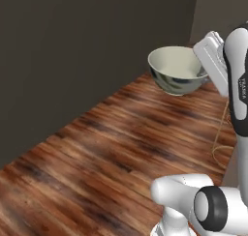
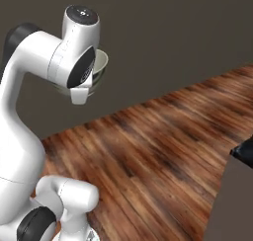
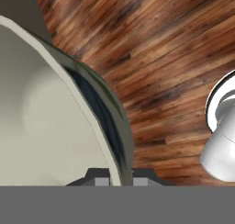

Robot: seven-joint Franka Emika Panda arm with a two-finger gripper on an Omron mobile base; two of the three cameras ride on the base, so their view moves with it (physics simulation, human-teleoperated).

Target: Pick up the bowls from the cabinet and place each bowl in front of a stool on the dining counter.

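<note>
A cream-olive bowl [image 1: 177,68] with dark green smudges hangs in the air above the wooden floor, tilted a little. My gripper [image 1: 206,68] holds it at its right rim. In the hand view the bowl's [image 3: 46,126] rim runs down between the two fingertips, and the gripper [image 3: 120,181] is shut on that rim, one finger inside and one outside. In the right base view the bowl [image 2: 100,67] peeks out behind the arm's upper link.
A brown plank floor [image 1: 111,148] spreads under the bowl, with a dark wall [image 1: 72,46] behind it. Thin brass-coloured legs [image 1: 222,133] stand at the right. A dark object [image 2: 244,153] and a grey-brown panel [image 2: 232,200] lie at the right edge.
</note>
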